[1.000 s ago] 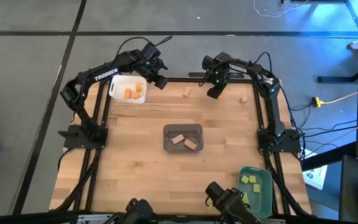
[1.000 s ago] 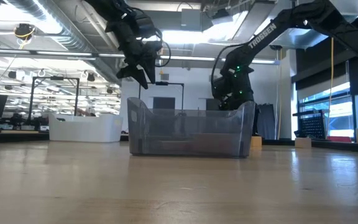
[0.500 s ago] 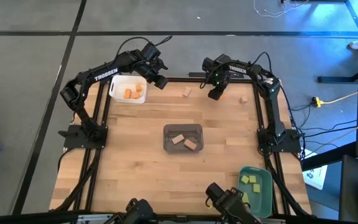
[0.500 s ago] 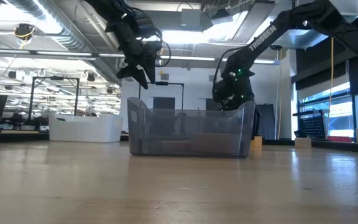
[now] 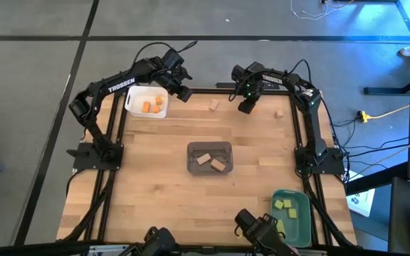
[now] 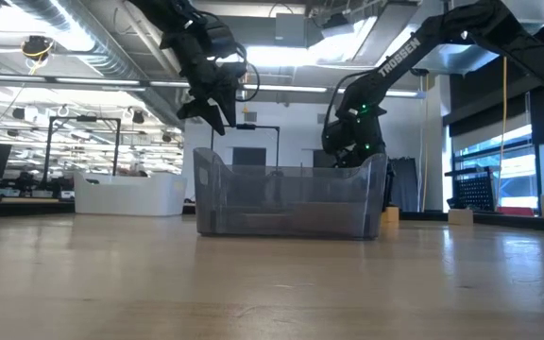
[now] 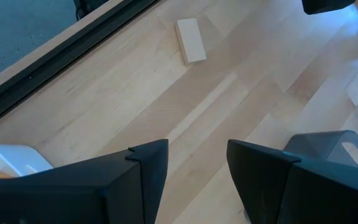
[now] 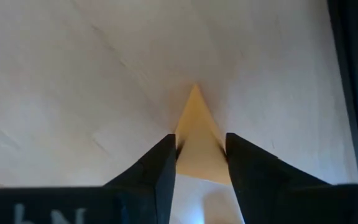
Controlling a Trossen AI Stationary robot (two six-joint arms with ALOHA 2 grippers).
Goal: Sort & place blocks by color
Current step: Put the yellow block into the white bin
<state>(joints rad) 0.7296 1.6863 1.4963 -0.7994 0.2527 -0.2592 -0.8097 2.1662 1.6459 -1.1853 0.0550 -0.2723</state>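
Observation:
My right gripper points down at the table's far edge, shut on an orange block that the gripper itself hides in the high view. My left gripper hangs open and empty above the table, beside the white tray that holds orange blocks. A loose tan block lies flat on the table between the two grippers, and another lies near the far right corner. The grey tray holds two tan blocks. The teal tray holds yellow-green blocks. My right gripper pinches the orange block between its two fingers, which sit on two opposite sides of it. The fingers come from above, pointing down. Whether the block is clear of the table, I cannot tell.
The grey tray stands mid-table and blocks the low view of the right gripper's fingertips. A black frame rail runs along the far edge. Bare wood lies between the trays.

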